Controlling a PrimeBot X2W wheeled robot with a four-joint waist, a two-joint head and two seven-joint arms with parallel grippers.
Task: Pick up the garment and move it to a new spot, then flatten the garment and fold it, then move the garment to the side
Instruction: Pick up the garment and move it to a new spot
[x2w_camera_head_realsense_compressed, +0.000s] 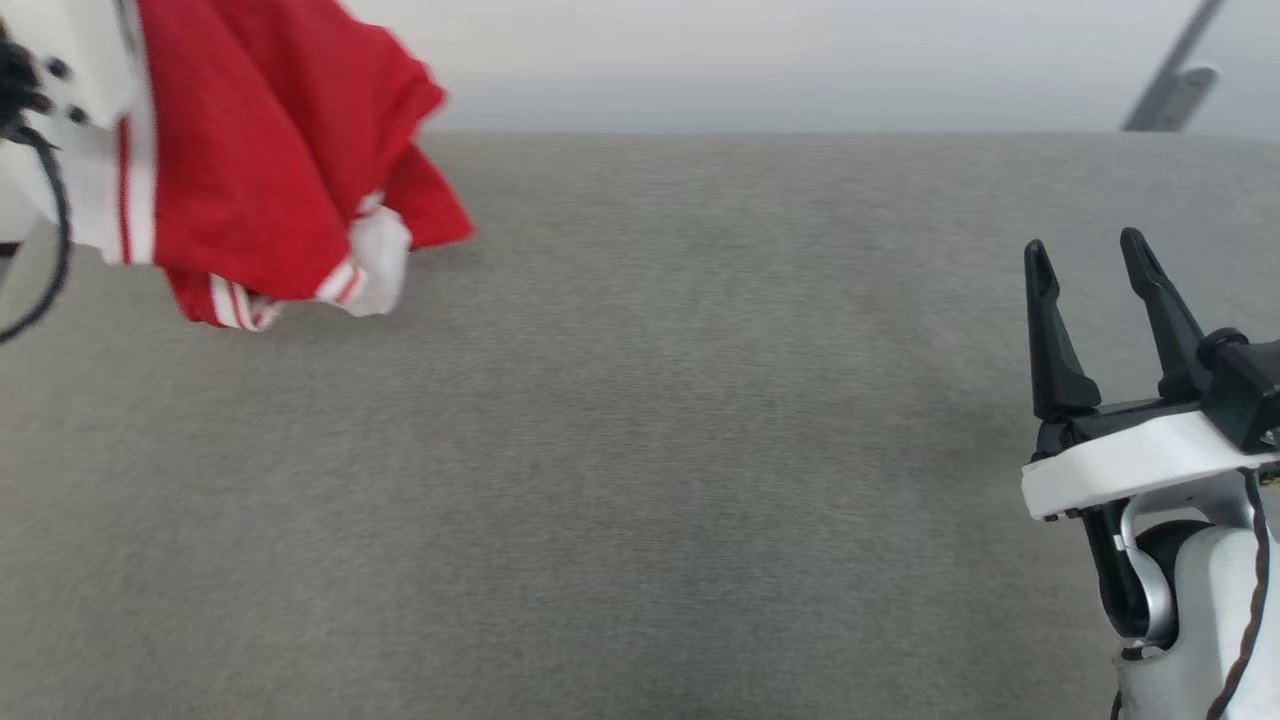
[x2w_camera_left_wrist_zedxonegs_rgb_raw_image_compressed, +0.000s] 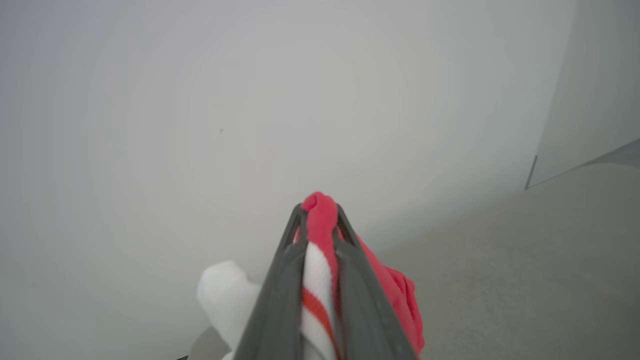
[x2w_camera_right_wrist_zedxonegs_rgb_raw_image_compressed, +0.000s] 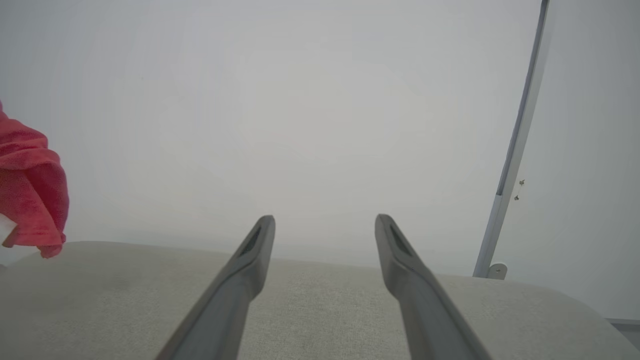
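Note:
The red garment (x2w_camera_head_realsense_compressed: 270, 150) with white striped trim hangs in a bunch at the upper left of the head view, lifted over the grey surface. In the left wrist view my left gripper (x2w_camera_left_wrist_zedxonegs_rgb_raw_image_compressed: 319, 212) is shut on a fold of the garment (x2w_camera_left_wrist_zedxonegs_rgb_raw_image_compressed: 320, 235), red cloth and a red-and-white striped hem squeezed between its dark fingers. More of the garment (x2w_camera_left_wrist_zedxonegs_rgb_raw_image_compressed: 400, 300) droops to the right below. My right gripper (x2w_camera_head_realsense_compressed: 1085, 255) stands open at the right with nothing between its fingers. The right wrist view shows those open fingers (x2w_camera_right_wrist_zedxonegs_rgb_raw_image_compressed: 255, 250) and the garment (x2w_camera_right_wrist_zedxonegs_rgb_raw_image_compressed: 30, 195) at its far left.
A wide grey fabric-covered surface (x2w_camera_head_realsense_compressed: 650, 450) spreads before me, its far edge meeting a pale wall. A thin grey pole (x2w_camera_right_wrist_zedxonegs_rgb_raw_image_compressed: 515, 150) leans at the far right behind the surface. A black cable (x2w_camera_head_realsense_compressed: 55, 240) loops by my left arm.

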